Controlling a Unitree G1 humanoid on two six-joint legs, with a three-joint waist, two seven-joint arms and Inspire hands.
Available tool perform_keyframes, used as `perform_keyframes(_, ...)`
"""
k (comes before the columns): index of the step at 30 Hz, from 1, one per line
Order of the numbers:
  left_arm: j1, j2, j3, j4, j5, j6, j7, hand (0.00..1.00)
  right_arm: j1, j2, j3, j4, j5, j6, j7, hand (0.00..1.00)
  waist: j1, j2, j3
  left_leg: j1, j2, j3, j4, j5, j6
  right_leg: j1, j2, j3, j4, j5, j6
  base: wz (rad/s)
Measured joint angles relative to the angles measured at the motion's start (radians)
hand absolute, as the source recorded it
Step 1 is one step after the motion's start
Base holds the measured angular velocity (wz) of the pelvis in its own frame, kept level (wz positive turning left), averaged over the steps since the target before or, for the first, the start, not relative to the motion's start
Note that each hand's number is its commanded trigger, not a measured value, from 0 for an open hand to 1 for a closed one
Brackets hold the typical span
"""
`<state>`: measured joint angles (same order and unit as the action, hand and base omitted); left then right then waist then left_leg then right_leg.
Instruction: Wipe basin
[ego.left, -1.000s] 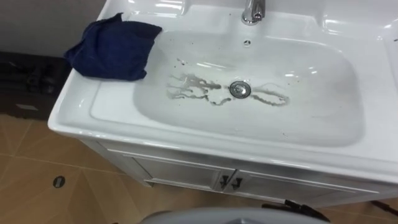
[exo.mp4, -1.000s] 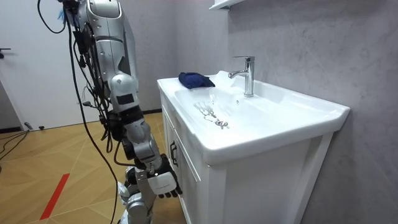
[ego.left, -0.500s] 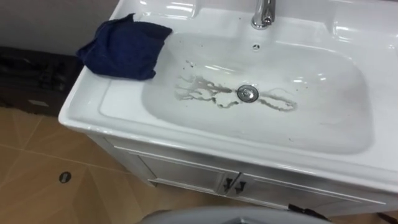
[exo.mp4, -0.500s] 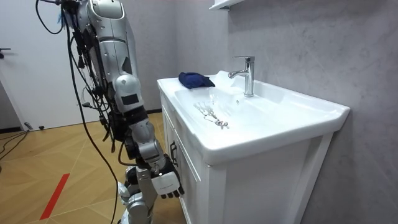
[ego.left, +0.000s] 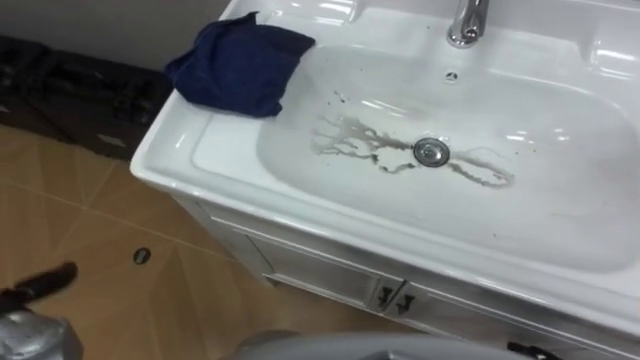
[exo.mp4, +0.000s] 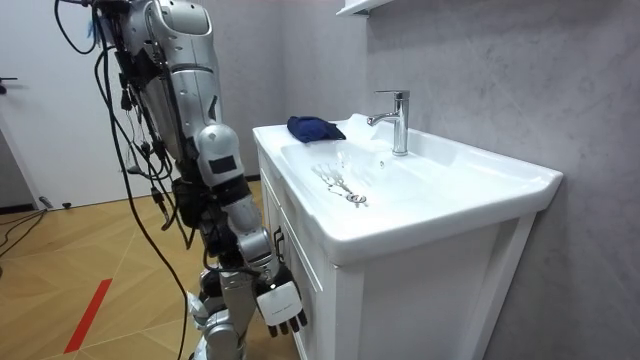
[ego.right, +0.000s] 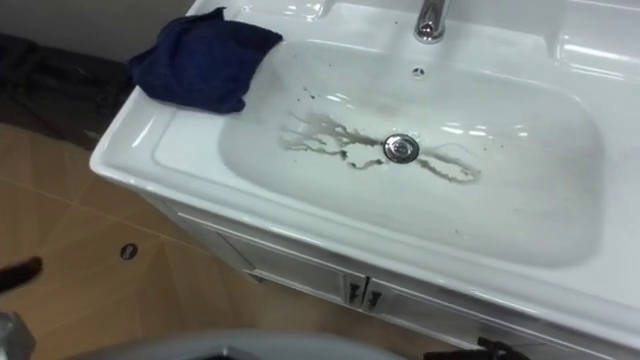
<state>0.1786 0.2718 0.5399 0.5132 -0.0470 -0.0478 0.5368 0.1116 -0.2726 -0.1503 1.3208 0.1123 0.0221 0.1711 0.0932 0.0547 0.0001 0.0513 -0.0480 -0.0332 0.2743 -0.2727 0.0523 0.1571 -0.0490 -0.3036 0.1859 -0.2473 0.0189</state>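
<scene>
The white basin (ego.left: 183, 168) lies below me, with grey dirty streaks (ego.left: 365, 140) spreading to both sides of its drain (ego.left: 431, 152). A crumpled dark blue cloth (ego.left: 240, 64) rests on the basin's back left rim, and no hand touches it. A dark part of my left hand (ego.left: 42, 285) shows low at the left, over the floor and well short of the basin. In the room view my right hand (exo.mp4: 281, 306) hangs open with relaxed fingers beside the cabinet front, below the basin's edge.
A chrome tap (ego.left: 466, 22) stands at the back of the basin. White cabinet doors (ego.left: 330, 285) with small dark handles sit under it. Dark cases (ego.left: 80, 85) lie on the wooden floor to the left, and a small round disc (ego.left: 141, 256) lies near the cabinet.
The eye view has shifted, so the basin sits further right in the picture. My right arm swung forward and lower beside the cabinet. Part of my left hand came into the lower left.
</scene>
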Motion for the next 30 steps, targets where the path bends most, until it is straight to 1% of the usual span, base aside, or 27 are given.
perform_keyframes(2,-0.017,0.019,0.005,-0.128,0.014,-0.003,0.053,0.0,0.006,0.001,0.0,0.003,-0.001,0.0,-0.01,0.0,-0.001,0.005,-0.0001,-0.001,0.0,0.0,0.0,0.0,0.0,-0.001,0.0,0.001,-0.002,0.0,0.0,0.0)
perform_keyframes(3,-0.021,0.023,0.005,-0.163,0.023,-0.003,0.065,0.0,0.006,0.001,0.0,0.003,-0.003,0.0,-0.012,0.0,-0.001,0.006,-0.0006,-0.001,0.0,0.0,0.0,0.0,0.0,-0.001,0.0,0.002,-0.001,0.0,0.0,0.0)
perform_keyframes(4,-0.032,0.027,0.006,-0.223,0.063,-0.003,0.083,0.0,0.012,0.002,0.0,0.004,-0.008,0.0,-0.017,0.0,-0.001,0.009,-0.0005,0.001,-0.001,0.0,-0.001,0.0,0.0,0.002,0.0,0.002,-0.001,0.0,0.0,0.0)
perform_keyframes(5,-0.038,0.028,0.005,-0.29,0.112,0.001,0.093,0.0,0.019,0.003,0.001,0.008,-0.008,0.001,-0.019,0.0,-0.006,0.014,0.0001,0.004,0.0,0.001,-0.001,0.0,0.0,0.003,0.0,0.002,-0.001,0.0,0.0,0.0)
perform_keyframes(6,-0.038,0.028,0.005,-0.328,0.134,0.002,0.094,0.0,0.019,0.004,0.001,0.01,-0.008,0.001,-0.019,0.0,-0.007,0.016,0.0,0.005,0.0,0.002,-0.001,0.0,0.0,0.003,-0.001,0.003,-0.001,0.0,0.0,-0.07)
perform_keyframes(8,-0.048,0.029,0.005,-0.47,0.19,0.002,0.106,0.0,0.023,0.007,0.001,0.013,-0.009,0.001,-0.02,0.0,-0.007,0.018,-0.0003,0.009,0.0,0.006,-0.001,0.0,0.0,0.003,-0.001,0.005,-0.001,0.0,0.0,-0.09)
perform_keyframes(9,-0.054,0.029,0.005,-0.493,0.207,0.002,0.111,0.0,0.025,0.007,0.001,0.013,-0.009,0.001,-0.021,0.0,-0.008,0.019,-0.0005,0.01,0.0,0.006,-0.002,0.0,0.0,0.004,-0.001,0.005,-0.001,0.0,0.0,-0.09)
perform_keyframes(10,-0.064,0.029,0.005,-0.531,0.236,0.001,0.117,0.0,0.031,0.007,0.001,0.013,-0.009,0.001,-0.028,0.0,-0.011,0.021,0.0017,0.013,0.0,0.008,-0.004,0.0,0.0,0.005,-0.001,0.007,-0.001,0.0,0.0,-0.09)
perform_keyframes(11,-0.077,0.029,0.001,-0.552,0.266,0.0,0.127,0.0,0.034,0.007,0.002,0.017,-0.007,0.0,-0.038,0.0,-0.022,0.027,0.0058,0.018,0.001,0.013,-0.005,0.0,0.0,0.007,-0.001,0.022,-0.001,0.0,0.0,-0.1)
perform_keyframes(12,-0.084,0.029,-0.003,-0.557,0.28,-0.001,0.132,0.0,0.034,0.007,0.007,0.02,-0.006,0.001,-0.042,0.0,-0.024,0.027,0.0093,0.02,0.002,0.016,-0.007,0.0,0.0,0.007,0.0,0.029,-0.001,0.0,0.0,-0.14)
perform_keyframes(14,-0.103,0.029,-0.018,-0.567,0.297,-0.001,0.132,0.0,0.03,0.006,0.014,0.033,-0.006,0.0,-0.053,0.0,-0.031,0.041,0.0086,0.025,0.003,0.028,-0.008,0.0,0.0,0.007,0.001,0.044,-0.001,0.0,0.0,-0.18)
perform_keyframes(16,-0.108,0.029,-0.034,-0.575,0.302,-0.001,0.127,0.0,0.03,0.006,0.013,0.035,-0.011,0.0,-0.053,0.0,-0.046,0.044,0.0092,0.027,0.002,0.029,-0.008,0.0,0.0,0.007,0.002,0.054,-0.001,0.0,0.0,-0.11)
perform_keyframes(17,-0.109,0.029,-0.037,-0.58,0.313,-0.001,0.121,0.0,0.029,0.006,0.013,0.037,-0.026,0.001,-0.05,0.0,-0.063,0.042,0.0095,0.027,0.002,0.029,-0.009,0.0,0.0,0.006,0.003,0.056,0.0,0.0,0.0,-0.1)
perform_keyframes(19,-0.109,0.029,-0.041,-0.597,0.325,-0.001,0.113,0.0,0.028,0.006,0.013,0.037,-0.045,0.002,-0.042,0.0,-0.075,0.039,0.0093,0.029,0.005,0.03,-0.011,0.0,0.0,0.003,0.005,0.071,0.001,0.0,0.0,-0.1)
perform_keyframes(20,-0.109,0.029,-0.051,-0.605,0.325,-0.001,0.115,0.0,0.03,0.005,0.014,0.042,-0.045,0.002,-0.035,0.0,-0.088,0.037,0.0092,0.032,0.005,0.03,-0.014,0.0,0.0,0.003,0.007,0.077,0.002,0.0,0.0,-0.07)
perform_keyframes(21,-0.109,0.029,-0.057,-0.605,0.325,-0.002,0.115,0.0,0.03,0.005,0.015,0.045,-0.045,0.002,-0.033,0.0,-0.093,0.037,0.0092,0.033,0.005,0.029,-0.016,0.0,0.001,0.003,0.006,0.079,0.004,0.0,0.0,-0.06)
perform_keyframes(23,-0.109,0.029,-0.1,-0.605,0.323,-0.001,0.114,0.0,0.033,0.007,0.021,0.067,-0.039,0.01,-0.015,0.0,-0.119,0.03,0.0103,0.035,0.006,0.032,-0.019,0.001,0.002,0.002,0.006,0.081,0.005,0.001,-0.001,-0.02)
perform_keyframes(25,-0.109,0.029,-0.136,-0.605,0.323,-0.001,0.108,0.0,0.028,0.011,0.021,0.077,-0.042,0.025,-0.014,0.0,-0.128,0.026,0.0104,0.033,0.009,0.042,-0.023,0.001,0.002,0.0,0.007,0.086,0.005,0.002,-0.004,-0.13)
perform_keyframes(26,-0.109,0.028,-0.156,-0.605,0.324,-0.001,0.105,0.0,0.028,0.012,0.02,0.077,-0.045,0.034,-0.014,0.0,-0.139,0.023,0.0105,0.033,0.011,0.05,-0.027,0.001,0.002,-0.002,0.01,0.093,0.005,0.004,-0.006,-0.17)
perform_keyframes(28,-0.109,0.028,-0.17,-0.595,0.324,0.0,0.098,0.0,0.028,0.012,0.021,0.076,-0.047,0.045,-0.014,0.0,-0.146,0.021,0.0106,0.038,0.016,0.066,-0.037,0.001,0.002,-0.005,0.014,0.11,0.005,0.006,-0.008,-0.27)
perform_keyframes(30,-0.109,0.028,-0.199,-0.583,0.324,0.006,0.093,0.0,0.03,0.012,0.021,0.076,-0.049,0.056,-0.015,0.0,-0.15,0.021,0.0111,0.045,0.019,0.079,-0.037,0.001,0.001,-0.005,0.016,0.116,0.006,0.007,-0.009,-0.22)
